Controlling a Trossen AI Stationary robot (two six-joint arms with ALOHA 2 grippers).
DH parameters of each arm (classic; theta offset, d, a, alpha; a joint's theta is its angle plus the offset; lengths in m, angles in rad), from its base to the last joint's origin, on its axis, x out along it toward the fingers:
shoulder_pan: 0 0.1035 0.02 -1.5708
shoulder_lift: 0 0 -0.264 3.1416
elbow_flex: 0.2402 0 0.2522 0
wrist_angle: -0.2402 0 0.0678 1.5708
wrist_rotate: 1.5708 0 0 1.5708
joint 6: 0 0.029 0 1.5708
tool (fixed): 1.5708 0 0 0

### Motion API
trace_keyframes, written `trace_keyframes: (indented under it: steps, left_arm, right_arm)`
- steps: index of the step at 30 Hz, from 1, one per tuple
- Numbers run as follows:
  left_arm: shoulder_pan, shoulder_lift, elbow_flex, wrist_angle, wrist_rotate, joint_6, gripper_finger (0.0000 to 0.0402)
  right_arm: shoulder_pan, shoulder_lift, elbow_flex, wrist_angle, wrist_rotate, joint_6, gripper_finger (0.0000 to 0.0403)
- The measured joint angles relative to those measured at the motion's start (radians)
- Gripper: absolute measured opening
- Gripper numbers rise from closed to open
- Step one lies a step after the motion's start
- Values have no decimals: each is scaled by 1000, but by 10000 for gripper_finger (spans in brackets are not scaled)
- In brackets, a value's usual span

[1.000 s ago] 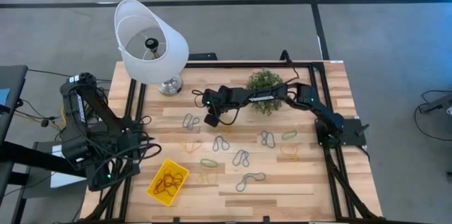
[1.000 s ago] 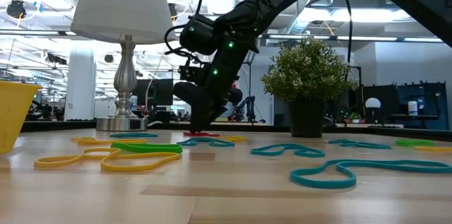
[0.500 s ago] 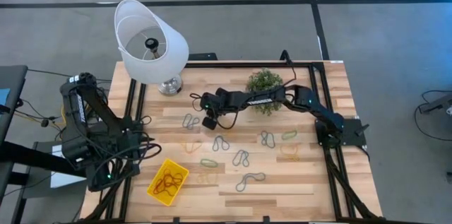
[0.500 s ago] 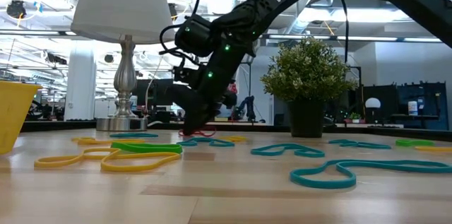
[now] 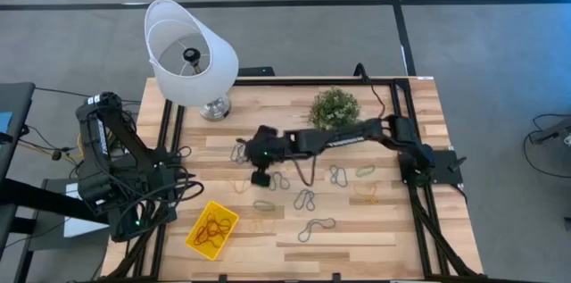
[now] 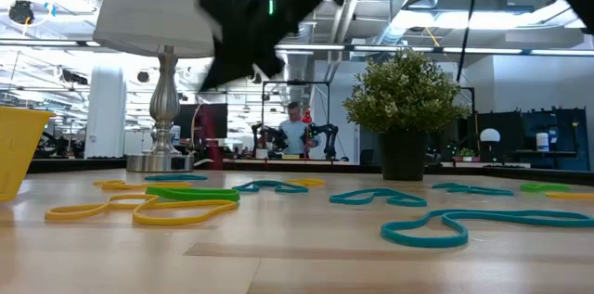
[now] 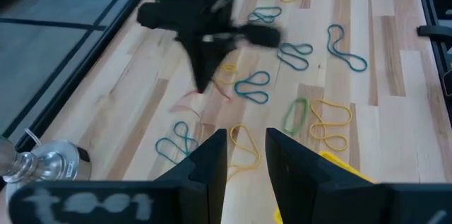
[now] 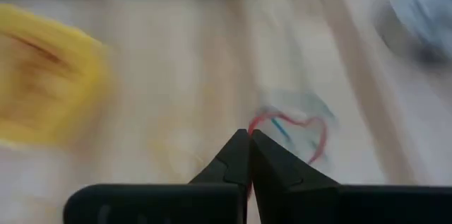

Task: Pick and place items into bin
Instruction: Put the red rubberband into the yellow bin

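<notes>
My right gripper (image 5: 260, 177) reaches over the table's middle, shut on a thin red loop (image 8: 300, 133), well above the wood in the low view (image 6: 232, 39). The yellow bin (image 5: 227, 212) stands near the front left with red loops (image 5: 212, 229) in it; it shows blurred in the right wrist view (image 8: 42, 75). Several teal, green and yellow loops lie flat on the table, such as a teal one (image 5: 305, 199) and a green one (image 5: 366, 170). My left gripper (image 7: 246, 160) is open and empty, parked at the table's left edge. My right gripper pinches the red loop at one spot of its strand (image 8: 256, 121) between its two shut fingertips. The fingers come from above, slanting down. The rest of the loop hangs slack beyond the fingertips, clear of the table.
A white lamp (image 5: 189, 51) stands at the far left and a small potted plant (image 5: 334, 107) at the far middle. Black frame rails run along the table's left and right sides. A person shows far off in the room behind (image 6: 295, 132).
My right gripper has gone up and toward the table's near left, from beside the plant toward the yellow bin. The red loop, which lay on the wood under its fingertips, is now lifted clear and carried along.
</notes>
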Motion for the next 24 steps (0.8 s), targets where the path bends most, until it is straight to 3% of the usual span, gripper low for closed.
trace_keyframes:
  steps: [6,14,24]
  left_arm:
    - [0,0,0,-5,-96,7,88]
    - [3,0,0,0,-159,-21,88]
    - [10,2,0,3,-161,-55,88]
  right_arm:
    - [150,-39,2,270,-187,-8,1]
    - [289,67,29,662,-172,-55,1]
    - [282,261,289,640,-92,-48,0]
